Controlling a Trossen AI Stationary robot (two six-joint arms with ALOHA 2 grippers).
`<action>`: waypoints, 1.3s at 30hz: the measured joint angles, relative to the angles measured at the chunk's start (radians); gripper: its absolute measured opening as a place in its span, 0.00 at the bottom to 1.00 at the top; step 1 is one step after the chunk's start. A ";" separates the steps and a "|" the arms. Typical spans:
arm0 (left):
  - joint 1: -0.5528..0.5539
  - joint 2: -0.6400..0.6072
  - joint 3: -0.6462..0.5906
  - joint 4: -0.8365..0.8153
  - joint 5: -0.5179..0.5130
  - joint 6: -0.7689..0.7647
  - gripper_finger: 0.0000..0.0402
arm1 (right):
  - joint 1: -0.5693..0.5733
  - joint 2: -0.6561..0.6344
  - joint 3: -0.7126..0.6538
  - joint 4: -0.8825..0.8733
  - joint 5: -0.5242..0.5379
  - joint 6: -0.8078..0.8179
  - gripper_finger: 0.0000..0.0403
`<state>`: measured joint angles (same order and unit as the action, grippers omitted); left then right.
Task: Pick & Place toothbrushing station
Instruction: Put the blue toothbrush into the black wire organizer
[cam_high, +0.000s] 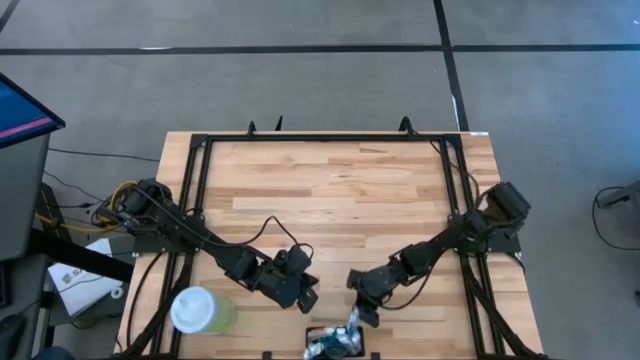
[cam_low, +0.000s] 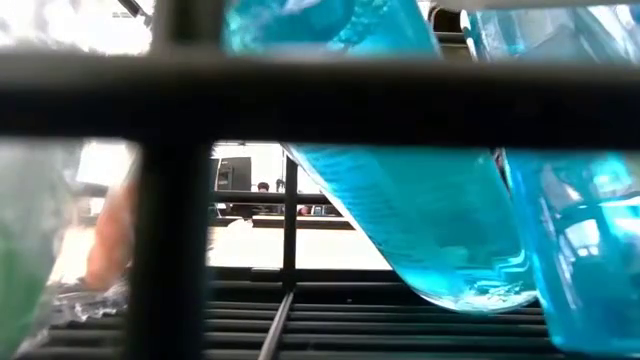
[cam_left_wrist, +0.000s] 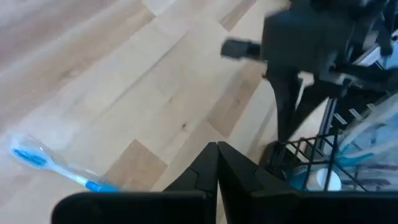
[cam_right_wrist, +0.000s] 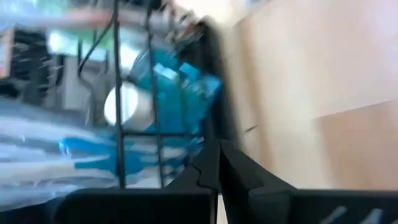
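The toothbrushing station is a black wire holder (cam_high: 335, 346) at the table's near edge, filled with teal tubes (cam_right_wrist: 177, 87) and wrapped toothbrushes (cam_right_wrist: 81, 152). The low view looks through its black bars (cam_low: 300, 100) and blue contents (cam_low: 420, 220). One wrapped blue-and-white toothbrush (cam_left_wrist: 56, 165) lies flat on the wood beside my left gripper. My left gripper (cam_high: 307, 298) is shut and hovers just left of the holder. My right gripper (cam_high: 362, 312) is shut with nothing between its fingers. It slants down at the holder's far right corner (cam_left_wrist: 280, 148). My right gripper points its shut fingers (cam_left_wrist: 283, 109) down at the holder's wire rim (cam_left_wrist: 292, 147) from the far right. Whether the tips touch the rim, I cannot tell. My left gripper touches nothing.
A pale green cup with a white round lid (cam_high: 198, 310) stands near the front left corner. A black frame (cam_high: 300, 138) runs round the table's edges. The far half of the wooden top (cam_high: 330, 190) lies bare. Cables trail along both arms.
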<state>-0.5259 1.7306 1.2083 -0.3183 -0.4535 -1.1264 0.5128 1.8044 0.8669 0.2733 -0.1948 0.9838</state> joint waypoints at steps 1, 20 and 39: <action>0.000 0.000 0.000 0.002 -0.010 0.009 0.00 | -0.008 -0.022 0.000 -0.035 0.014 -0.016 0.00; 0.092 -0.131 0.000 0.279 -0.161 0.387 0.00 | -0.143 -0.377 0.000 -0.387 0.171 -0.162 0.00; 0.229 -0.208 0.000 0.435 -0.031 0.564 0.00 | -0.146 -0.677 0.000 -0.359 0.255 -0.146 0.00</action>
<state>-0.2966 1.5230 1.2079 0.1166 -0.4849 -0.5623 0.3666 1.1271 0.8665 -0.0857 0.0604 0.8379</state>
